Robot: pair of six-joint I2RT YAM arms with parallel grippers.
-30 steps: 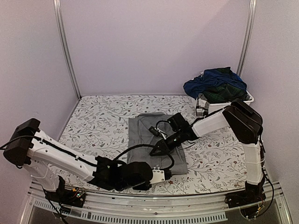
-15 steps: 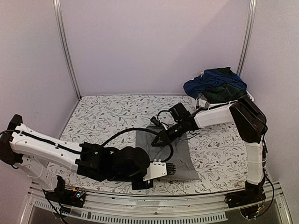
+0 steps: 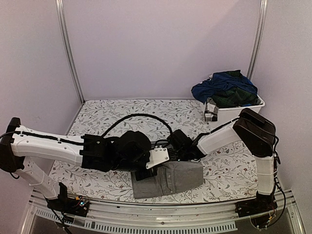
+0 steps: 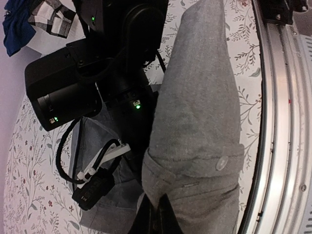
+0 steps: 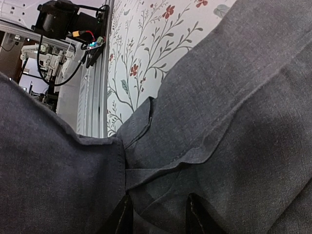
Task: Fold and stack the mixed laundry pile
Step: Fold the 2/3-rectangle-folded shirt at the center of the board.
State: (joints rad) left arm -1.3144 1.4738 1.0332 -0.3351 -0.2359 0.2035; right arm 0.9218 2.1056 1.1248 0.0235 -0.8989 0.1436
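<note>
Though partly unseen, grey garment (image 3: 171, 179)

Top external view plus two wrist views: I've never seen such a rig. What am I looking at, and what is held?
The top view looks down from behind two robot arms bolted at the near edge of the table: the left arm reaches in from the left, the right arm from the right. Each wrist view comes from a camera on that arm, looking along its own tool. A floral cloth covers the table. Near its front lies a grey garment. At the far right a white bin holds a navy garment and a dark plaid garment. The left tool is shut on the grey garment near a button. The right tool rests against the same grey cloth, fingers apart; whether it pinches it, I cannot tell.
</note>
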